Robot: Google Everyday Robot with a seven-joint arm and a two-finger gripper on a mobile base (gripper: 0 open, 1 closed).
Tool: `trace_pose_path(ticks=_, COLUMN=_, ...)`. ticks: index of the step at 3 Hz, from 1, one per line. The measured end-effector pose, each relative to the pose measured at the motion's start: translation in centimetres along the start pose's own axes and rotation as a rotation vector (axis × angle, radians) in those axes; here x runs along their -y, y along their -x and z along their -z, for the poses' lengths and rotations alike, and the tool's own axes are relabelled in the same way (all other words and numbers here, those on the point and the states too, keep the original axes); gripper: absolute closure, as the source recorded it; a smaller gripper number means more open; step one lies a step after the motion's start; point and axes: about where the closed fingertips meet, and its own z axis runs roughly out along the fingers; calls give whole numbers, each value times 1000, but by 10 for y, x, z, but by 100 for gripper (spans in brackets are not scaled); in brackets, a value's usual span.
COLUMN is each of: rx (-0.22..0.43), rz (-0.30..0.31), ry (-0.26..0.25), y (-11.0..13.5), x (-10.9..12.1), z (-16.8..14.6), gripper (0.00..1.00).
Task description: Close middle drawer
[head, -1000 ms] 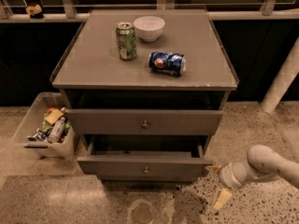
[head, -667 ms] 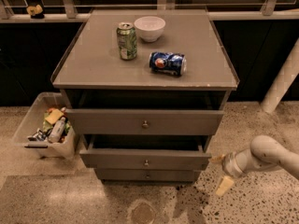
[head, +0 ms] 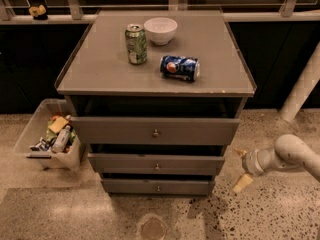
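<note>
The middle drawer (head: 156, 163) is a grey flat front with a small round knob (head: 157, 167), medium in width, between the wider top drawer front (head: 155, 130) and the narrower bottom drawer front (head: 158, 186). It stands out only a little from the cabinet, with a thin dark gap above it. My gripper (head: 241, 168) is low at the right, just beside the right end of the middle drawer front. Its pale fingers (head: 243, 183) are spread and hold nothing. The white arm (head: 292, 153) comes in from the right edge.
On the cabinet top (head: 100, 69) stand a green can (head: 136, 44), a white bowl (head: 160, 30) and a blue can (head: 180, 67) on its side. A clear bin of rubbish (head: 50, 134) sits on the floor at the left. A white pole (head: 302, 86) leans at the right.
The middle drawer has slid inward and now sticks out far less. My gripper has moved a little up and back, staying by the drawer's right end.
</note>
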Motion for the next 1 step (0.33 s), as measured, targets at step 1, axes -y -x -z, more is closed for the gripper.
trace_pose_path(ticks=1, rx=4, rz=15, ry=-68, y=6, x=34, z=19, gripper=0)
